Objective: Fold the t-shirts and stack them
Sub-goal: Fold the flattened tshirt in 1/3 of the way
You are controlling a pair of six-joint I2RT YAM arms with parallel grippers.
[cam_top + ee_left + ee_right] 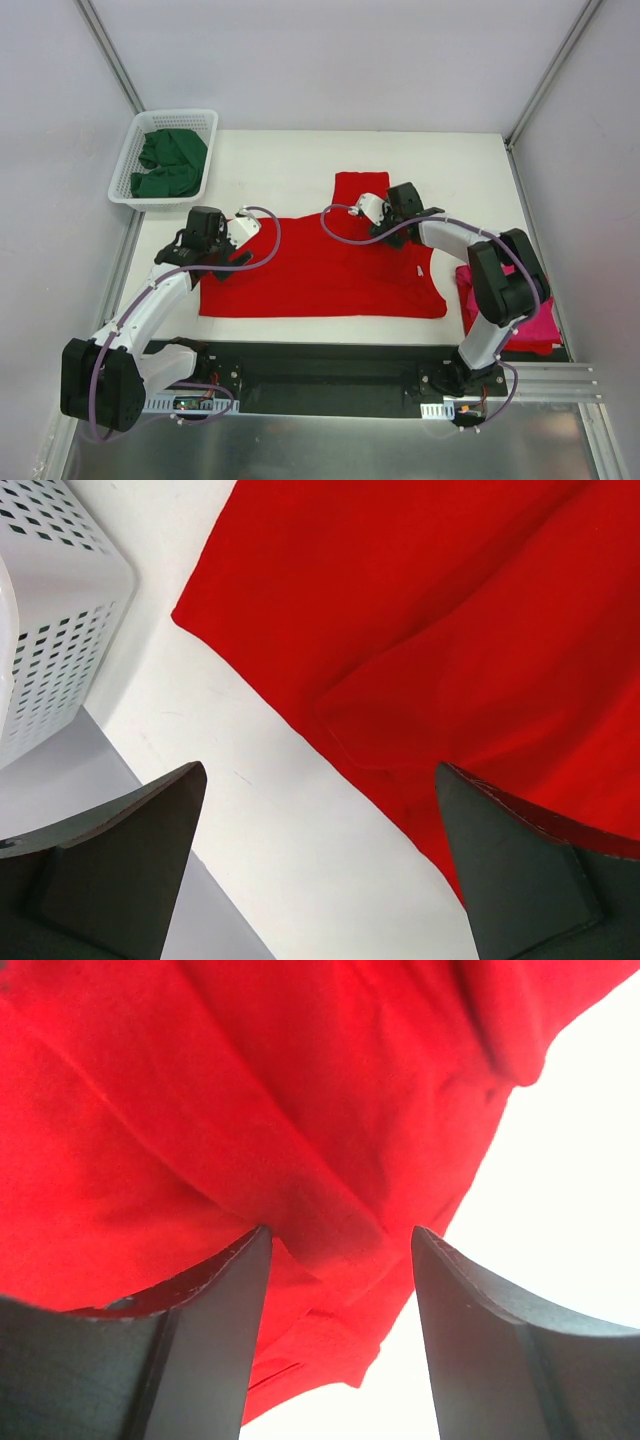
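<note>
top external view: the red t-shirt lies flat in the middle of the counter, its long axis running 9 to 3 o'clock. the left gripper, released wide, hovers at its 10 o'clock corner. the right gripper straddles a fold at 2 o'clock, and i cannot tell whether it grasps.

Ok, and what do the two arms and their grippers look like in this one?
The left arm and right arm have glossy white links between bulky black joint housings; a purple cable loops along each to a white wrist camera. The left gripper and right gripper carry matte dark grey, wedge-shaped fingers with scuffed edges.
</note>
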